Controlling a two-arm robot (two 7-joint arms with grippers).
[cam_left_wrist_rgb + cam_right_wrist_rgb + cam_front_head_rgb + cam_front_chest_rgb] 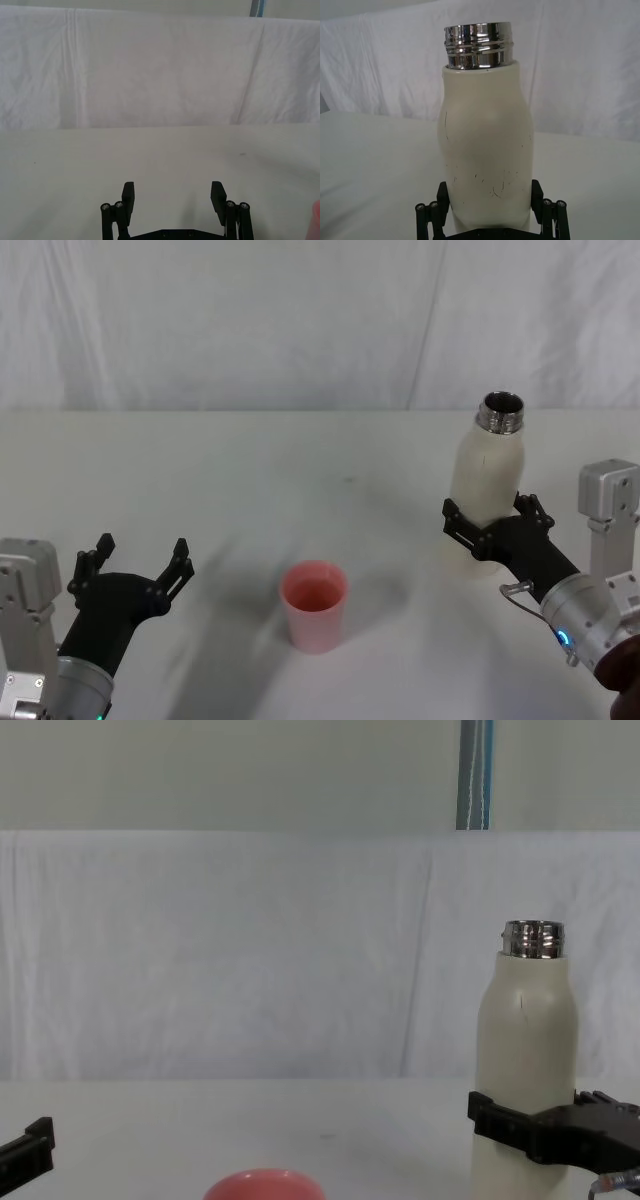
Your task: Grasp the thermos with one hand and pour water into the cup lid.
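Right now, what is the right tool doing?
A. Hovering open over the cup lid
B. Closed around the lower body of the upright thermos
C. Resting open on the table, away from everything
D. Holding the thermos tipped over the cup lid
B: the right tool has a finger on each side of the thermos, which stands upright with its neck open, apart from the cup lid.

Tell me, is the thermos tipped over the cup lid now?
No. In the head view the thermos stands upright in the right claw, apart from the cup lid.
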